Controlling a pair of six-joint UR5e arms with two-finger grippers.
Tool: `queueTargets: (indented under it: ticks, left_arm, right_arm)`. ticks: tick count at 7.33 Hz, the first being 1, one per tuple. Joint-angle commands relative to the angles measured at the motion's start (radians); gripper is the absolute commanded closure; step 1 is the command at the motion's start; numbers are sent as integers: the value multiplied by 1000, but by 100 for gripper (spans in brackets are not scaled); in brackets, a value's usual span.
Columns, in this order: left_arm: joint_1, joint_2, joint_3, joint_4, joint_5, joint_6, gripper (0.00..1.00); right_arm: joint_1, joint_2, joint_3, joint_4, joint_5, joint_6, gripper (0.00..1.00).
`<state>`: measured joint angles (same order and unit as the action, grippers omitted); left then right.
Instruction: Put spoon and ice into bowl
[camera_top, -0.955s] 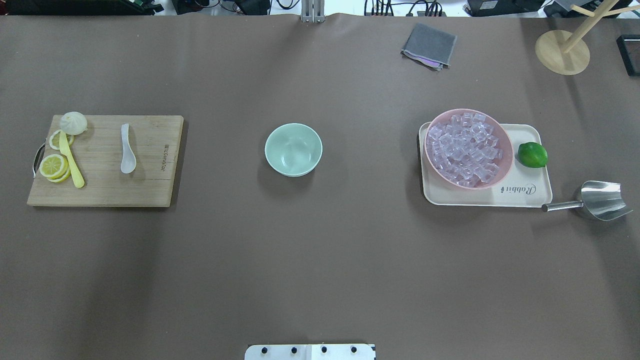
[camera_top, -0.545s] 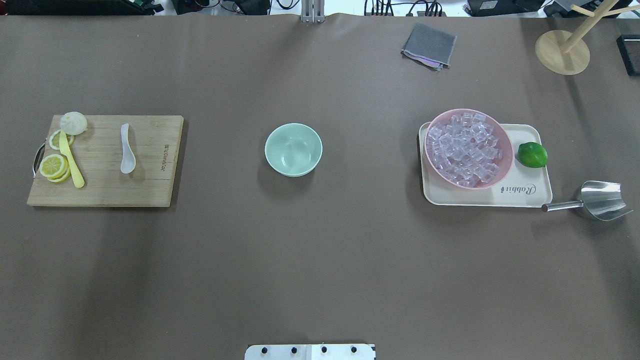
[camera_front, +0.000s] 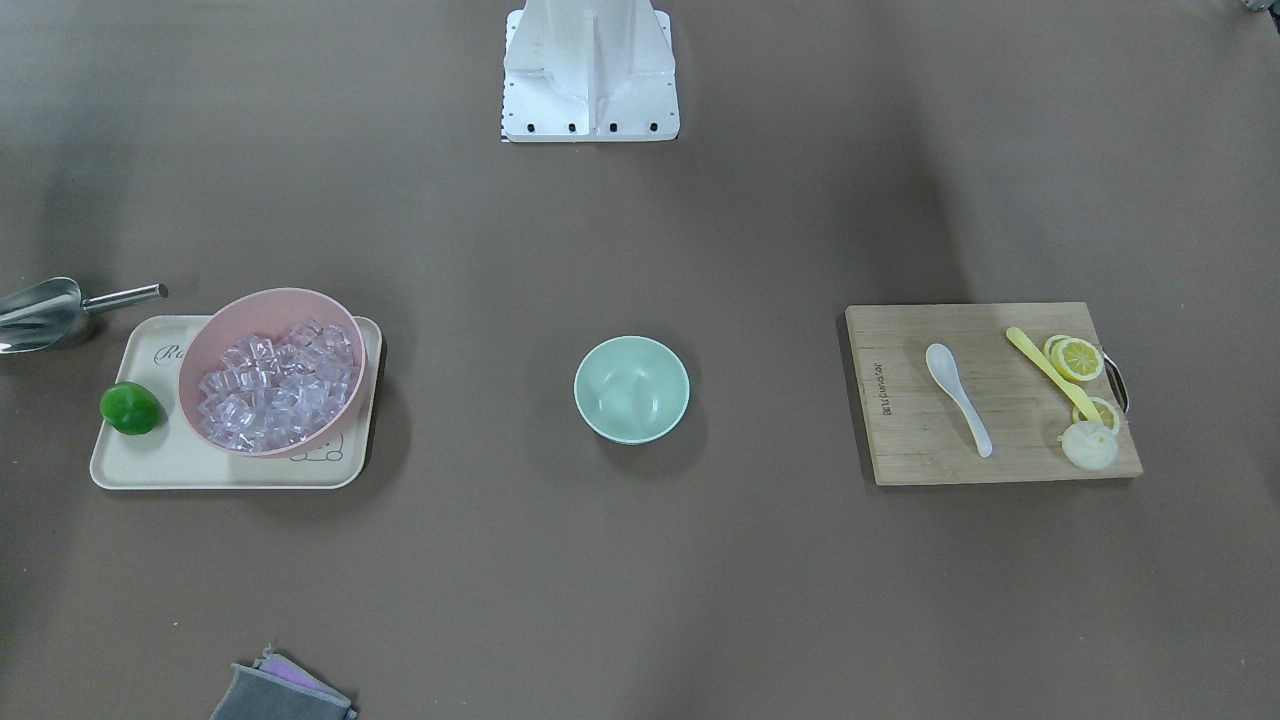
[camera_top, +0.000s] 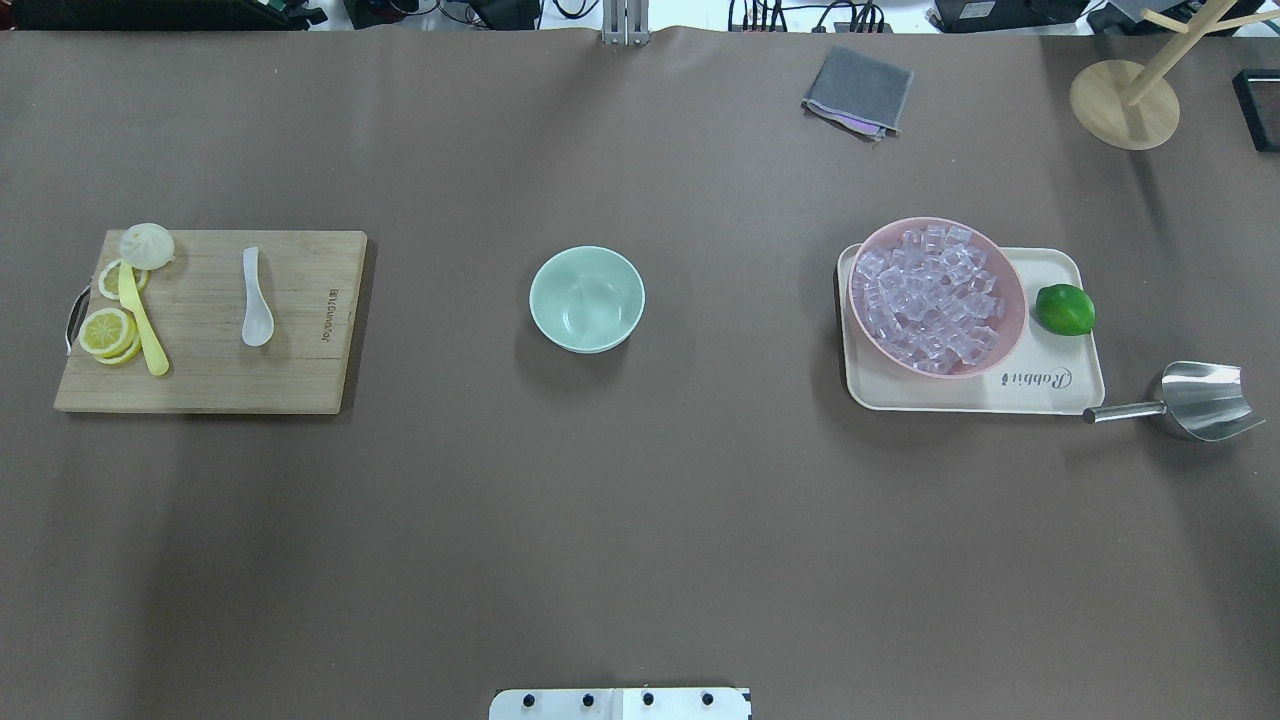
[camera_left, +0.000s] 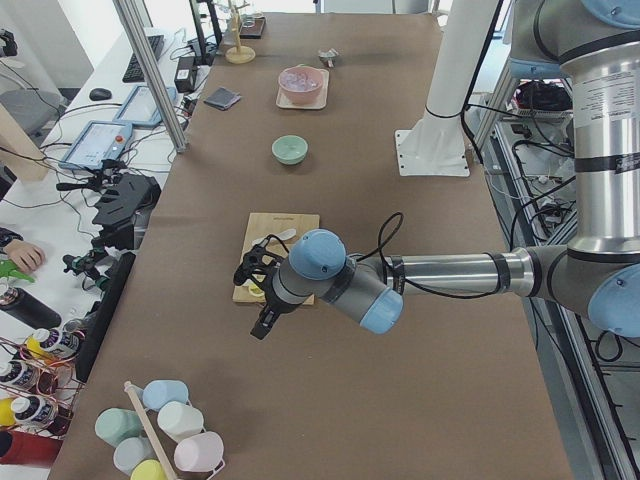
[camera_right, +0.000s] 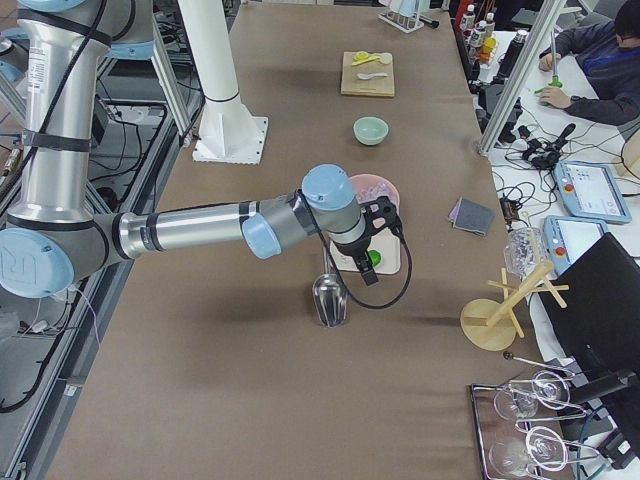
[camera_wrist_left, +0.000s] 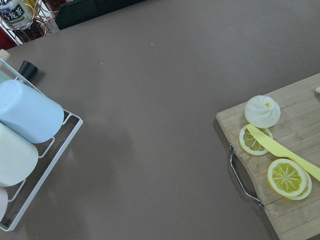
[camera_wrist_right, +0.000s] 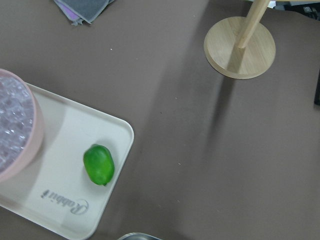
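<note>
The white spoon (camera_top: 256, 298) lies on the wooden cutting board (camera_top: 300, 370) at the left; it also shows in the front view (camera_front: 957, 396). The mint-green bowl (camera_top: 587, 299) stands empty mid-table. Several clear ice cubes (camera_top: 930, 297) fill the pink bowl (camera_top: 1019, 310) on the cream tray (camera_top: 1060, 385). My left gripper (camera_left: 264, 322) hangs above the table off the board's outer end. My right gripper (camera_right: 372, 268) hangs above the tray's lime end. Both show only in the side views, and both are open.
Lemon slices (camera_top: 108, 331), a yellow utensil (camera_top: 141, 320) and a white bun (camera_top: 146, 245) share the board. A lime (camera_top: 1064, 309) sits on the tray, a steel scoop (camera_top: 1195, 401) beside it. A grey cloth (camera_top: 858, 91) and a wooden stand (camera_top: 1124, 104) are at the back right.
</note>
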<state>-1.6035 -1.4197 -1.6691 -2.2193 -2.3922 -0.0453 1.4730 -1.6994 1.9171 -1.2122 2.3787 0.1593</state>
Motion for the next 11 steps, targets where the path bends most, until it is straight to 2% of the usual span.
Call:
queueTargets:
  ticks: [1,3,5,7,8,9,10,11]
  left_arm:
    - [7,-33,0,-25,-60,-233,1]
    - [83,-42,0,-112,-70,-438,1]
    - [230,-102,2,-152,57,-673,1]
    - [424,-178,12,-148,216,-922,3]
    - [477,-206,26,-137,263,-935,3]
    - [496,-235,44,-117,275,-946,8]
    - [525,-249,57,-117,313,-955,19]
    - [562,-260,58,-115,346,-961,25]
  right_arm:
    - [-177,88,62,0,-56,324,0]
    - [-404,191,85,-10,-278,583,0]
    - [-534,230,85,-15,-410,713,0]
    - [-623,353,85,-216,-537,788,0]
    - [-682,394,79,-274,-612,824,0]
    - [-706,403,71,-274,-624,833,0]
    - [-723,421,54,-274,-645,833,1]
    - [-732,428,53,-274,-659,833,4]
